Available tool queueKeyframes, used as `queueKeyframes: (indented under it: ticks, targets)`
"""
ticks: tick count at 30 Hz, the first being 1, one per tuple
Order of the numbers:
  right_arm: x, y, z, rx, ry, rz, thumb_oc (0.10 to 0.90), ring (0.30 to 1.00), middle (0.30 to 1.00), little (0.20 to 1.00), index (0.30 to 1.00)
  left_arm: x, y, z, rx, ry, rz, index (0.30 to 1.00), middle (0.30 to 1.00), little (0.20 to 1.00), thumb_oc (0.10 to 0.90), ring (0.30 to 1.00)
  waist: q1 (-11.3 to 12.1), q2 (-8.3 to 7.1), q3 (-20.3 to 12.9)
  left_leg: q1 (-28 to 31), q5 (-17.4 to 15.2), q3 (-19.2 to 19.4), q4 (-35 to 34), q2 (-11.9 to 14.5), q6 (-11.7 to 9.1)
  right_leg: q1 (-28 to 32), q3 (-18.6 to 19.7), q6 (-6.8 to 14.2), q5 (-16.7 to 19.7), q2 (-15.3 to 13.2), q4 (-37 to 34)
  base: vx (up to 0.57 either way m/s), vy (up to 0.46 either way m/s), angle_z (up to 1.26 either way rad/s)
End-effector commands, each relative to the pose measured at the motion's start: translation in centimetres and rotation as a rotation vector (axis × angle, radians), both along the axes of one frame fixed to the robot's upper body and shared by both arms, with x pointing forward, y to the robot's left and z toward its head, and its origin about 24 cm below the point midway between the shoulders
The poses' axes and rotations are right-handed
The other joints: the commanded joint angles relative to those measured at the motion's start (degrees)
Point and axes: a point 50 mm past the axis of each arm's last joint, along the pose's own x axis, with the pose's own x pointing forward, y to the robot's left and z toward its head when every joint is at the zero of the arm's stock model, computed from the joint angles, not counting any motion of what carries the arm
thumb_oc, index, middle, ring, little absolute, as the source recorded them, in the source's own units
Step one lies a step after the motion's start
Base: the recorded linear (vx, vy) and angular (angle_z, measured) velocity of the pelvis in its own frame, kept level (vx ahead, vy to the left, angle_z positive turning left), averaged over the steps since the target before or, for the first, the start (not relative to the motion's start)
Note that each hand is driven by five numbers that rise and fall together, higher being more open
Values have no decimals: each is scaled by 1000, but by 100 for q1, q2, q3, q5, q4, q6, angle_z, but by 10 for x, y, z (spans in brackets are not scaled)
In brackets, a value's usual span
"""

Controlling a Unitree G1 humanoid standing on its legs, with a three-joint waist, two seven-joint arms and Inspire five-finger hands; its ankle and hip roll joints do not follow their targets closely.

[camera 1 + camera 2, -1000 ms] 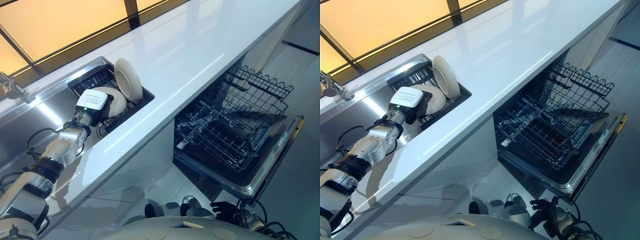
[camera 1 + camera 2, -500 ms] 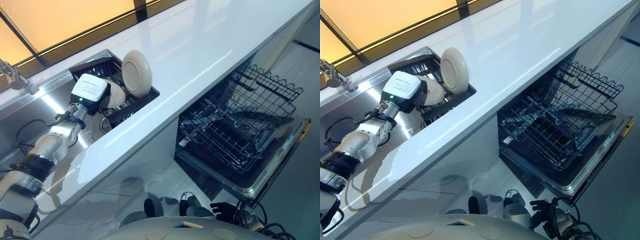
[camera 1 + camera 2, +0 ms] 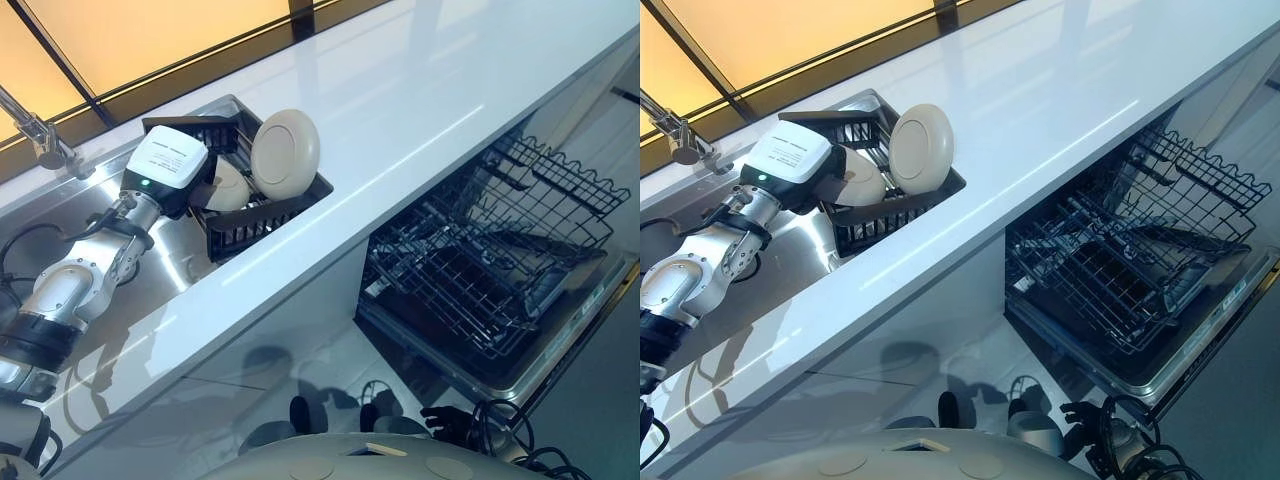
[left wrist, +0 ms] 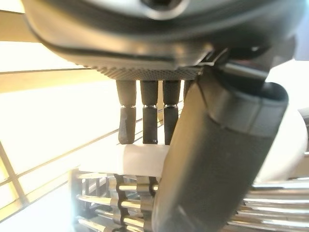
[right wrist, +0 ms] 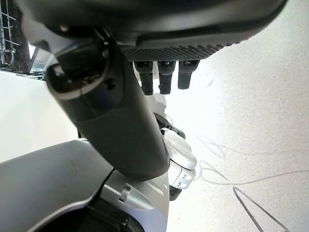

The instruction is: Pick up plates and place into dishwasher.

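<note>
We see the left hand [image 3: 195, 185] in the black rack [image 3: 262, 212] in the sink [image 3: 90, 215] (beside the white worktop [image 3: 400, 110]), fingers [image 4: 150, 123] and thumb pinching a cream plate [image 3: 862, 182]. Another plate [image 3: 286, 152] stands upright beside it. The right hand [image 5: 164, 72] hangs low, fingers relaxed. The dishwasher [image 3: 480, 270] stands open. No writing is readable.

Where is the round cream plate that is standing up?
The round cream plate stands on edge in the black dish rack in the steel sink, left of the open dishwasher, beside the robot's left hand.
</note>
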Motion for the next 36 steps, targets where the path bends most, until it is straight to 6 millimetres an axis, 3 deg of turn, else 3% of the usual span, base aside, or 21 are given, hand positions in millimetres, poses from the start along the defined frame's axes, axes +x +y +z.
queueKeyframes:
  ticks: [1, 7, 8, 9, 11, 13, 15, 17, 20, 36]
  targets:
    - [19, 8, 3, 46, -66, 12, 800, 900, 900, 900, 900, -1, 25, 85, -39, -276, 76, 300, 300, 200, 100, 300, 106, 116, -304, 111, -863, -7, 172, -469, 178, -405, -3, 508, -532, 135, 745, 0, 0, 0]
    - [18, 8, 3, 44, -62, 13, 800, 900, 900, 900, 900, 1, 22, 84, -72, -246, 62, 300, 300, 200, 100, 300, 86, 123, -292, 144, -862, 26, 148, -463, 179, -388, -1, 509, -528, 141, 732, 0, 0, 0]
    - [17, 8, 3, 44, -63, 13, 800, 900, 900, 900, 900, 1, 22, 83, -74, -233, 63, 364, 364, 274, 174, 364, 83, 125, -291, 137, -859, 28, 150, -463, 178, -393, 0, 508, -527, 143, 733, 0, 0, 0]
    - [17, 8, 3, 44, -64, 12, 800, 900, 900, 900, 900, 2, 21, 82, -79, -213, 62, 526, 526, 464, 364, 526, 80, 127, -285, 131, -859, 28, 155, -464, 178, -397, 1, 508, -529, 144, 736, 0, 0, 0]
    - [18, 7, 3, 43, -67, 11, 800, 900, 900, 900, 900, 3, 18, 78, -76, -184, 58, 587, 587, 535, 435, 587, 76, 129, -267, 127, -864, 34, 168, -462, 179, -401, -3, 504, -537, 140, 748, 0, 0, 0]
    - [19, 7, 4, 42, -69, 10, 800, 900, 900, 900, 900, 4, 16, 73, -71, -153, 56, 735, 735, 708, 608, 735, 72, 130, -247, 122, -866, 34, 176, -463, 182, -410, -5, 503, -537, 141, 760, 0, 0, 0]
    - [19, 6, 4, 41, -70, 9, 800, 900, 900, 900, 900, 4, 13, 67, -69, -114, 49, 792, 792, 774, 674, 792, 71, 130, -236, 123, -863, 27, 172, -470, 190, -412, -3, 498, -531, 145, 755, 0, 0, 0]
    - [19, 6, 4, 39, -71, 7, 800, 900, 900, 900, 900, 4, 12, 64, -69, -96, 44, 792, 792, 774, 674, 792, 75, 131, -236, 124, -860, 23, 164, -474, 192, -409, -6, 497, -531, 145, 748, 0, 0, 0]
    - [19, 5, 4, 37, -71, 4, 800, 900, 900, 900, 900, 5, 9, 60, -68, -48, 39, 848, 848, 840, 740, 848, 77, 133, -222, 122, -853, 14, 151, -483, 201, -414, 3, 498, -528, 151, 747, 9, -2, 2]
    - [19, 3, 4, 33, -69, 3, 800, 900, 900, 900, 900, 5, 9, 57, -67, 6, 57, 846, 846, 837, 737, 846, 76, 124, -165, 43, -870, -15, 264, -525, 214, -426, 65, 477, -465, 174, 657, 0, 0, 0]
